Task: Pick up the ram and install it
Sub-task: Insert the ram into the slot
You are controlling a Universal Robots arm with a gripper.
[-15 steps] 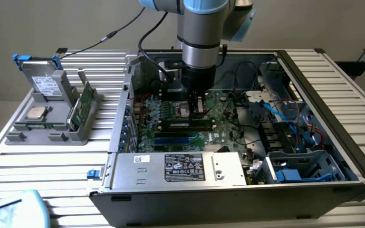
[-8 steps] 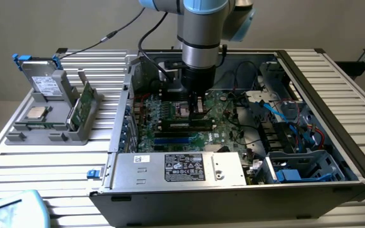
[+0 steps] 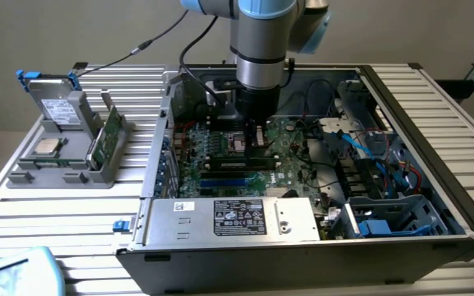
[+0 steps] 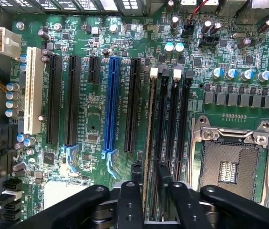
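The ram (image 3: 241, 163) is a long, dark stick lying in a memory slot of the green motherboard (image 3: 220, 148) inside the open computer case. In the wrist view it shows edge-on as a thin strip (image 4: 151, 138) in the slot nearest the black expansion slots. My gripper (image 3: 256, 143) hangs straight down over the stick's middle. Its black fingers (image 4: 137, 177) straddle the ram's top edge, one on each side, with a small gap to the stick. The gripper (image 4: 150, 177) is open and holds nothing.
An empty processor socket (image 4: 230, 162) lies beside the memory slots, and a blue expansion slot (image 4: 111, 102) on their other side. A grey tray (image 3: 64, 166) on the exterior view's left holds a silver chip (image 3: 47, 147) and a green card (image 3: 105, 139). A power supply (image 3: 232, 219) fills the left half of the case's front.
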